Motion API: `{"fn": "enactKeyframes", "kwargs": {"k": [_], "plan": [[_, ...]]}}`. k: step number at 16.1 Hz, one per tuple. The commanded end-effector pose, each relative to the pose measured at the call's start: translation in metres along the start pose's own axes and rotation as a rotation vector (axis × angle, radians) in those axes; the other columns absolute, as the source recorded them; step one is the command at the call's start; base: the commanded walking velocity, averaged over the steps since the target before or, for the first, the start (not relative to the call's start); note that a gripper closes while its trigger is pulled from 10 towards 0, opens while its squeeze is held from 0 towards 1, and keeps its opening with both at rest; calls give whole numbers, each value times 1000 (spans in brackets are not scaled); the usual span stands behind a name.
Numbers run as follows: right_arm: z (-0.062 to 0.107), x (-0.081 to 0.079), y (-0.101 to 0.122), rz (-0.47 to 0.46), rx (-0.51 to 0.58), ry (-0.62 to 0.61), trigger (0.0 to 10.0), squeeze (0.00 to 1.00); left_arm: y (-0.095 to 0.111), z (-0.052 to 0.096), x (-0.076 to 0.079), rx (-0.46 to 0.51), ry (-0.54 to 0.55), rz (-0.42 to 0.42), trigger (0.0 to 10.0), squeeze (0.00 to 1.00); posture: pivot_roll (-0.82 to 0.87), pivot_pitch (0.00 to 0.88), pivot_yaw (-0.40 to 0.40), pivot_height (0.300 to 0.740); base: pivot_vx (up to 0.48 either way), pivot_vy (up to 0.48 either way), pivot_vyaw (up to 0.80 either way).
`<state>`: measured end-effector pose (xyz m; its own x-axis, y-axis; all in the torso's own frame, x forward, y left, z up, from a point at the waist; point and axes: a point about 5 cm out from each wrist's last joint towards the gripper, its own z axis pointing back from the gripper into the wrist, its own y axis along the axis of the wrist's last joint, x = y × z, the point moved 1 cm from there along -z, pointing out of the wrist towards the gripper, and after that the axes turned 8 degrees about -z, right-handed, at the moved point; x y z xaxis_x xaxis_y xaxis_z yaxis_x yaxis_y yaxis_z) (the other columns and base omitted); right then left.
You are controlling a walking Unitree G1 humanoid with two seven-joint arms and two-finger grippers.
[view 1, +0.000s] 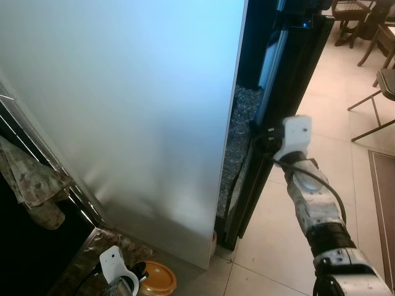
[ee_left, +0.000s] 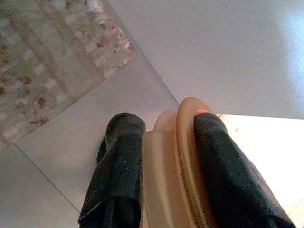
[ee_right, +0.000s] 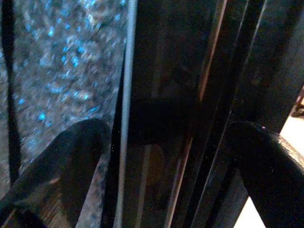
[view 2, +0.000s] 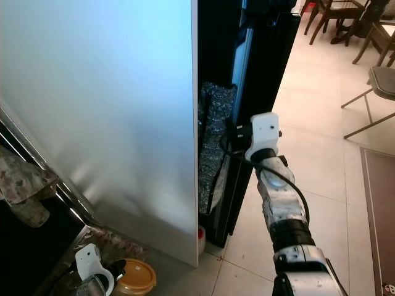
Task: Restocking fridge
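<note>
Your left gripper (ee_left: pixel 164 175) is clamped on an orange lidded container (ee_left: pixel 175 161): in the left wrist view one black finger (ee_left: pixel 118 175) presses its pale body and the other sits on the orange lid's rim. What is inside the container cannot be told; the wall is cloudy and nothing shows through it. In the left eye view the same container (view 1: pixel 157 279) sits at the bottom left of the frame, low beside the patterned floor mat, with the gripper's white wrist housing just left of it.

The fridge (view 1: pixel 136 111) fills the upper left and centre of the frame with its pale silver side panel. Its dark door (view 1: pixel 290 80) stands to the right of that panel, running from the top centre down to the floor, and a crinkled, shiny wrapping (view 1: pixel 237 135) shows in the gap between panel and door.

Your right gripper (ee_right: pixel 156 156) is at the door's edge, right of centre in the frame. In the right wrist view its two fingers are spread wide, one on either side of the dark door edge, with nothing gripped between them.

A patterned cloth (view 1: pixel 34 185) hangs at the left edge. Chairs (view 1: pixel 376 92) stand on the pale tiled floor (view 1: pixel 333 142) at the upper right.
</note>
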<state>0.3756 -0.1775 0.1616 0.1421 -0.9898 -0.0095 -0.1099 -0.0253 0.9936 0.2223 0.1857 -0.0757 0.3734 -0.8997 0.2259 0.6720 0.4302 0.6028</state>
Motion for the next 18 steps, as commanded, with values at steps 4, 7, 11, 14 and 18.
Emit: {"fn": "enactKeyframes", "kwargs": {"k": [4,7,11,14,18], "plan": [[-3,19,15,48,75,-135,10000,0,-5,1,-3,-14,13,0,10000,0,-116,5,30,740,0,0,0],[5,39,13,50,94,-279,10000,0,-4,1,-3,-15,14,0,10000,0,-115,12,32,740,0,0,0],[20,61,3,77,75,-416,10000,0,-4,1,-2,-16,15,-4,10000,0,-119,14,32,740,0,0,0],[30,63,-10,72,48,-431,10000,0,-4,1,-2,-19,16,-5,10000,0,-121,14,31,740,0,0,0],[47,77,-40,70,-63,-506,10000,0,-5,1,-2,-21,16,-8,10000,0,-123,12,29,740,0,0,0]]}}
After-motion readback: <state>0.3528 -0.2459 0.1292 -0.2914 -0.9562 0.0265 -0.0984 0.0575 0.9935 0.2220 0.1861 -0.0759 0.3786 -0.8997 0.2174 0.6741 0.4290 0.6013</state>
